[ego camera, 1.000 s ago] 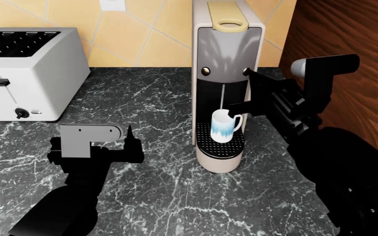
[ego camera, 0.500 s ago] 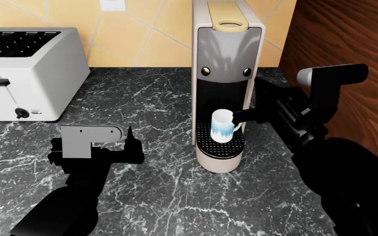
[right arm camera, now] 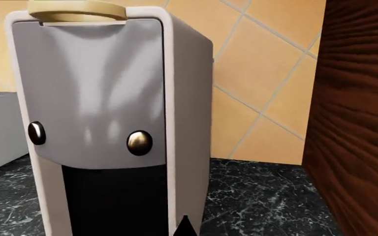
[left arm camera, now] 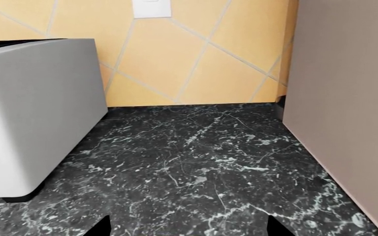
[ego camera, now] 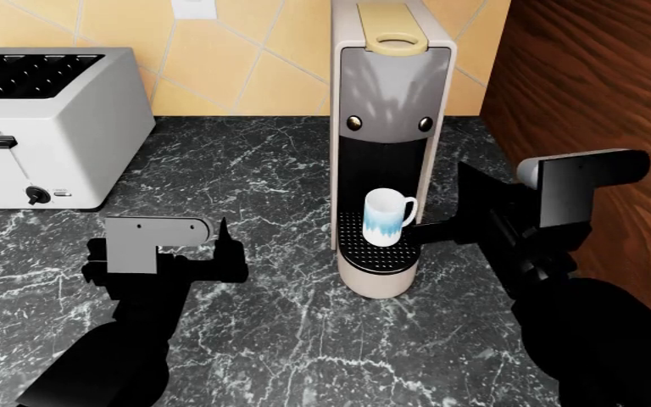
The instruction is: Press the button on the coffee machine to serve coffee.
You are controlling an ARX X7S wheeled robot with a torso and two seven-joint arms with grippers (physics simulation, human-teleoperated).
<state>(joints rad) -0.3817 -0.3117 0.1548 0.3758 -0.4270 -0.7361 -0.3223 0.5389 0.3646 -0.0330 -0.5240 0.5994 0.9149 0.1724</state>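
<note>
On the marble counter (ego camera: 280, 339), the machine's (ego camera: 385, 102) buttons sit up-left of the nearer right hand (ego camera: 427, 227), whose grip I cannot tell.

White toaster (ego camera: 43, 123) at back left on the black marble counter (ego camera: 269, 339), lever and dial on its front. Yellow tiled wall (ego camera: 247, 59) behind, with a white outlet (ego camera: 196, 8) up top. Dark wood panel (ego camera: 597, 76) along the right. White-and-blue mug (ego camera: 385, 217) upright, handle pointing right.
</note>
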